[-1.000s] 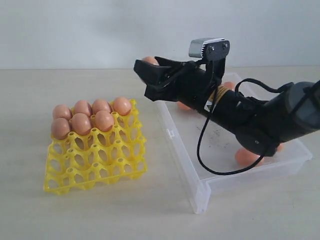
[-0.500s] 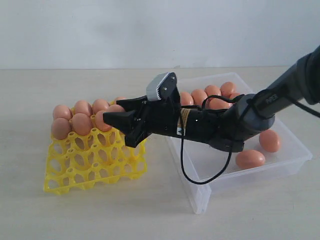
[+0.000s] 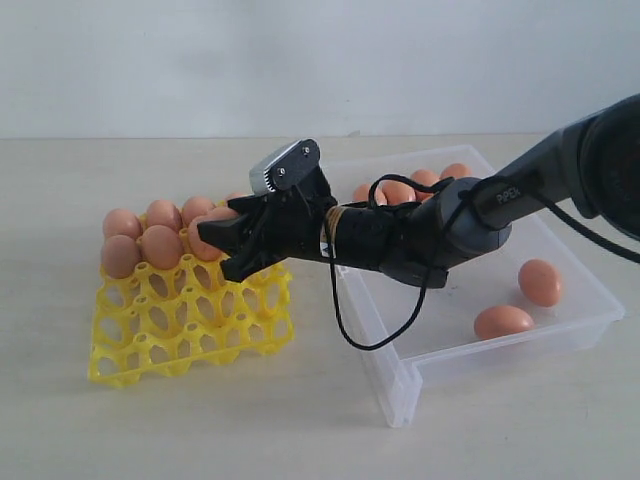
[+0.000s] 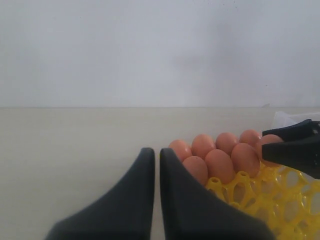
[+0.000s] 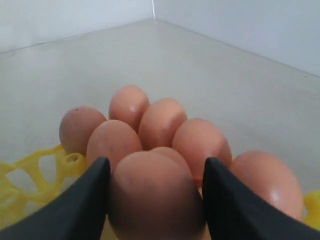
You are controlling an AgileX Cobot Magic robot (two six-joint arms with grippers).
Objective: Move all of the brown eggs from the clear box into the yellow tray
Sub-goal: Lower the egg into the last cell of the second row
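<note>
- Right gripper (image 3: 218,250) is pinching one brown egg (image 5: 152,197) between its fingers (image 5: 75,205), low over the yellow tray (image 3: 190,345)
- 1 s ago it was high over the back of the clear box (image 3: 400,385), and 0.5 s ago at the tray's right edge
- It has since dropped in beside the filled rows
- My read: carry leg is done, only the set-down is left
- Seven seated eggs (image 3: 162,246) fill the tray's far rows; the free cell at the right end of the second row looks like the target
- Two loose eggs (image 3: 540,282) lie near the box's right wall, plus a back cluster partly hidden by the arm (image 3: 440,235), count unclear
- Tight side: seated eggs are just beside the fingers, so there's little room to spread
- Open side: near rows of cells are bare, and so is the table (image 3: 300,440) in front
- Exit looks best up and back over the box's left wall, which stands near the tray's right edge
- Left gripper (image 4: 154,155) is pressed together, empty, parked beside the tray
</note>
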